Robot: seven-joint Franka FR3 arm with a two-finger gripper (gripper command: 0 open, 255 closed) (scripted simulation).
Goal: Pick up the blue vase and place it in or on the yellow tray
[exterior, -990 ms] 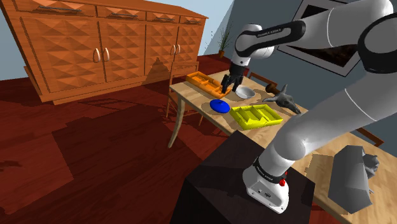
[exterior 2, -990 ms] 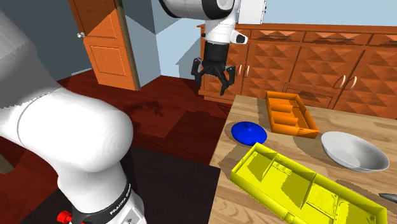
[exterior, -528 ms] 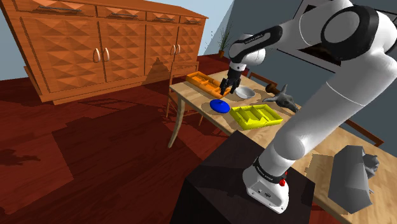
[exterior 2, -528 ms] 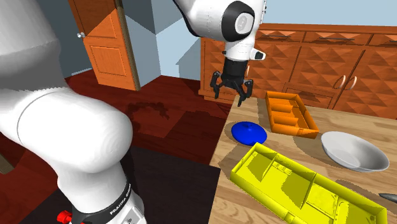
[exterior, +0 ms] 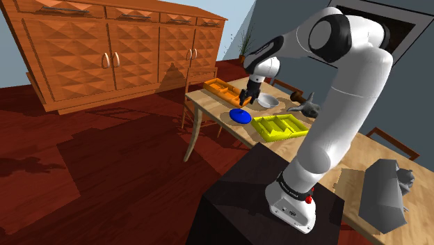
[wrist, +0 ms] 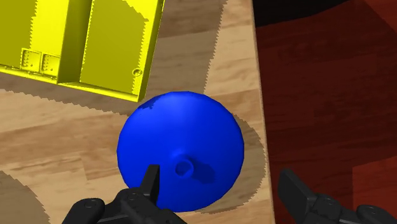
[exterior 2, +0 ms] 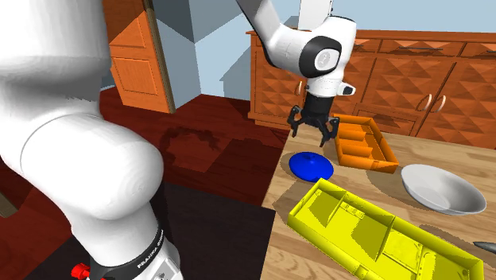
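The blue vase [exterior: 240,116] is a low blue dome with a small neck, lying on the wooden table near its edge. It also appears as the blue vase [exterior 2: 311,166] and, seen from close above, the blue vase [wrist: 181,149]. My gripper [exterior: 245,99] hangs a short way above it, open, fingers apart and touching nothing. In the second exterior view the gripper [exterior 2: 312,136] points down just over the vase's far side. In the wrist view the gripper [wrist: 219,178] straddles the vase's edge. The yellow tray [exterior: 280,128] with compartments lies beside the vase; yellow tray [exterior 2: 373,239], [wrist: 95,44].
An orange tray [exterior 2: 362,141] and a white bowl [exterior 2: 441,189] lie beyond the vase. A dark grey object [exterior: 309,108] sits past the yellow tray. The table edge [wrist: 257,95] runs close to the vase, red floor beyond. A wooden sideboard [exterior: 118,49] stands behind.
The arm has swung toward the table and lowered: the open gripper went from beside the table's edge to just above the blue vase. The vase and trays have not moved.
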